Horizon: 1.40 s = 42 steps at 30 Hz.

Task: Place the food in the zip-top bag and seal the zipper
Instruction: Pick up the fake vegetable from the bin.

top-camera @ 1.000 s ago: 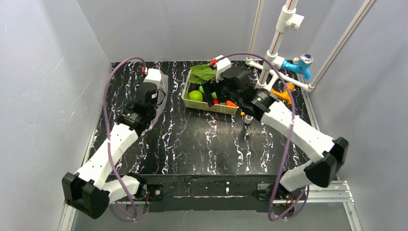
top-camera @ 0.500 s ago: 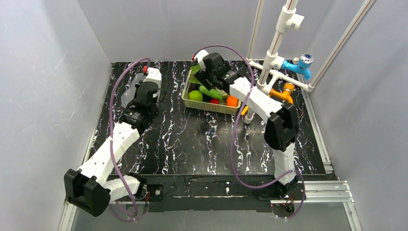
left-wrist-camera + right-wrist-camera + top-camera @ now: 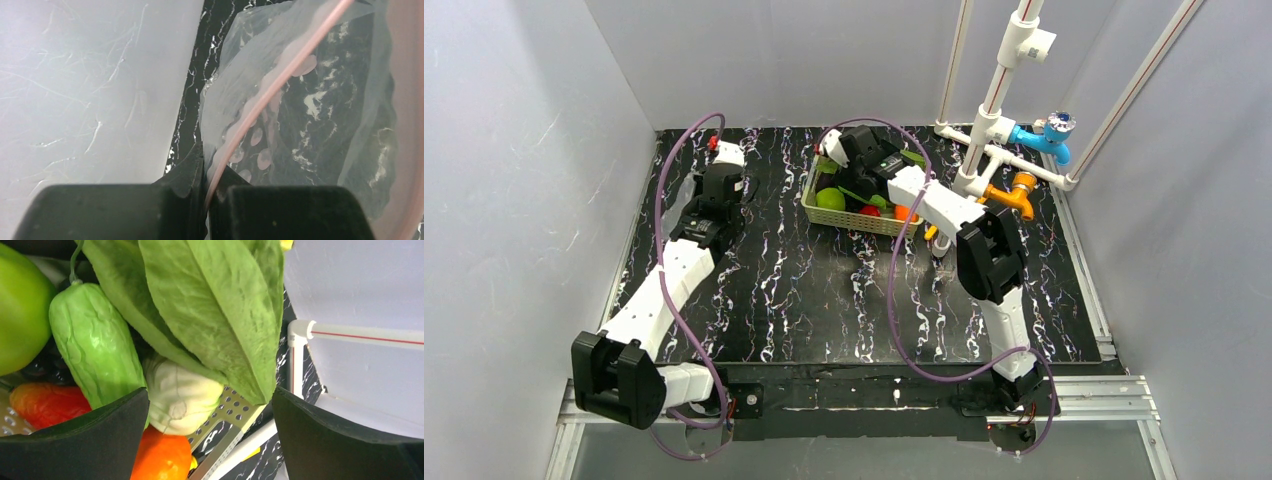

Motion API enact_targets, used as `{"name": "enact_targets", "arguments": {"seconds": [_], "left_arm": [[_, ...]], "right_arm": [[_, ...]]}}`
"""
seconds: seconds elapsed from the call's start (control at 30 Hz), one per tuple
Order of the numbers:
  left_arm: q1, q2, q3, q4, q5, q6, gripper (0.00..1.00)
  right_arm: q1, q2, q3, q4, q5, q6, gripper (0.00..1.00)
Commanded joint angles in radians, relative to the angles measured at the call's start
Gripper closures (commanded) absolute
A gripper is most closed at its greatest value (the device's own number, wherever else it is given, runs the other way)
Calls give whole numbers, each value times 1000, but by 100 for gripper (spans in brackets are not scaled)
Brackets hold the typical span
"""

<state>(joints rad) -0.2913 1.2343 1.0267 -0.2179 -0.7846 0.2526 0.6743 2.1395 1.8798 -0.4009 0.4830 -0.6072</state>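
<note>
At the far left, the left gripper (image 3: pixel 206 192) is pinching the zipper (image 3: pixel 280 80) of the bag (image 3: pixel 340 125) tight; the right gripper (image 3: pixel 207 410) is hovering, spread wide, over leaves (image 3: pixel 210 310) and cabbage (image 3: pixel 180 400) in the basket (image 3: pixel 232 416)

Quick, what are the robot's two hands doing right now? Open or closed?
Left gripper: shut on the zipper of the zip-top bag.
Right gripper: open, holding nothing, close to the food in the basket.

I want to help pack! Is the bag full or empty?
Empty: only the table shows through the bag; the food lies in the basket.
</note>
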Motion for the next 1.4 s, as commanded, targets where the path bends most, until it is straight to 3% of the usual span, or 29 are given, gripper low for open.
{"name": "enact_targets", "arguments": {"seconds": [0.0, 0.23, 0.87, 0.97, 1.17, 1.37], "left_arm": [[3, -14, 36, -19, 28, -39, 100], [3, -16, 34, -22, 48, -46, 100], [-1, 34, 41, -36, 85, -59, 100], [-1, 44, 46, -40, 90, -59, 100], [-1, 56, 50, -46, 113, -70, 100], [-18, 56, 42, -41, 172, -75, 100]], "right_arm": [[-6, 38, 47, 111, 18, -85, 2], [-22, 84, 87, 113, -22, -76, 2], [-45, 171, 80, 357, -56, -200, 2], [-48, 179, 78, 395, -28, -214, 13], [-43, 147, 61, 472, 18, -239, 60], [-32, -23, -48, 482, -46, -148, 79]]}}
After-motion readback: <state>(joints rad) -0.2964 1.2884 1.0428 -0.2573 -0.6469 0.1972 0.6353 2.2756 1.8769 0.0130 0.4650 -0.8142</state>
